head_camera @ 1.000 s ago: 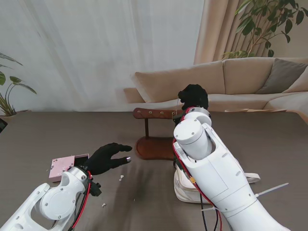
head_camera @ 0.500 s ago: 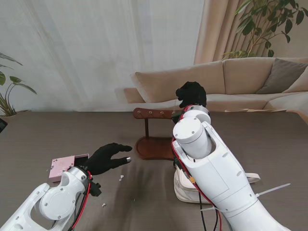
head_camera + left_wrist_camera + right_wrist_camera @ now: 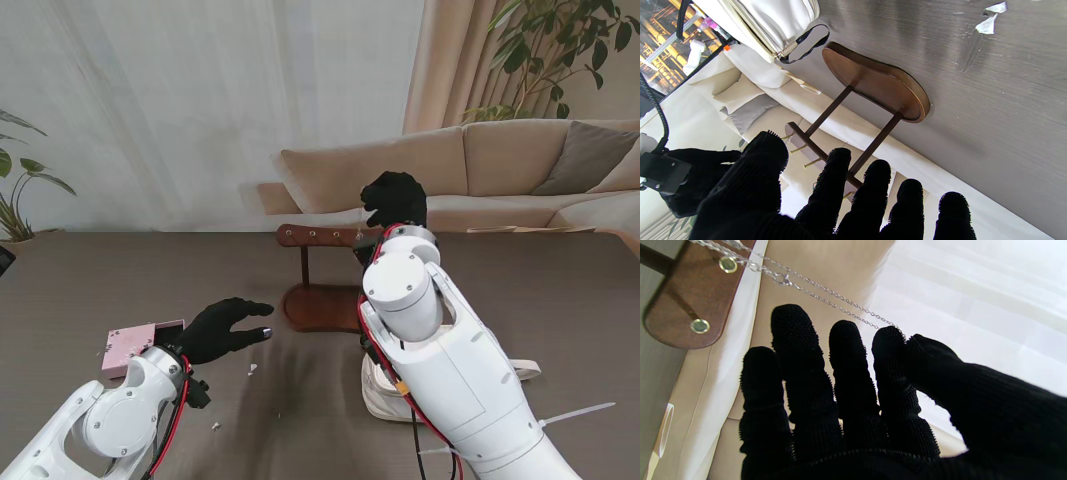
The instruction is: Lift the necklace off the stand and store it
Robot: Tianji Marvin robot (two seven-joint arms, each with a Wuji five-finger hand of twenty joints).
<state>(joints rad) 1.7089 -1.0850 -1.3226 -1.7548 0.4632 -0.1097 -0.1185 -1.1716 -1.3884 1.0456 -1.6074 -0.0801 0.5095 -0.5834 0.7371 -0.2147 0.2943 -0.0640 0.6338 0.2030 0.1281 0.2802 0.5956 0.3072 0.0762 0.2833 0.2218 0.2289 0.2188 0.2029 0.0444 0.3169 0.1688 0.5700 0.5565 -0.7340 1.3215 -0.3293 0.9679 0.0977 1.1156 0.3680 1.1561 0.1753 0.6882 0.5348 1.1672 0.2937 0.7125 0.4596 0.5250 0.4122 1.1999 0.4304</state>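
The wooden stand (image 3: 318, 237) is a brown crossbar with brass pegs on two posts over an oval base (image 3: 877, 83). A thin silver necklace (image 3: 826, 291) runs from a peg on the crossbar (image 3: 696, 290) to my right hand (image 3: 853, 400), pinched between thumb and forefinger. In the stand view the right hand (image 3: 395, 200) hovers just over the crossbar's right end. My left hand (image 3: 225, 325) rests low over the table, left of the base, fingers spread and holding nothing. A pink box (image 3: 128, 347) with an open dark lid sits beside my left wrist.
A white bag (image 3: 385, 392) with a strap lies on the table under my right forearm, nearer to me than the stand's base. Small white scraps (image 3: 988, 23) dot the dark table top (image 3: 520, 290). A sofa and curtain stand beyond the far edge.
My right hand has risen a little and drifted slightly left above the crossbar's end, and the forearm shifted with it. The left hand has stayed put.
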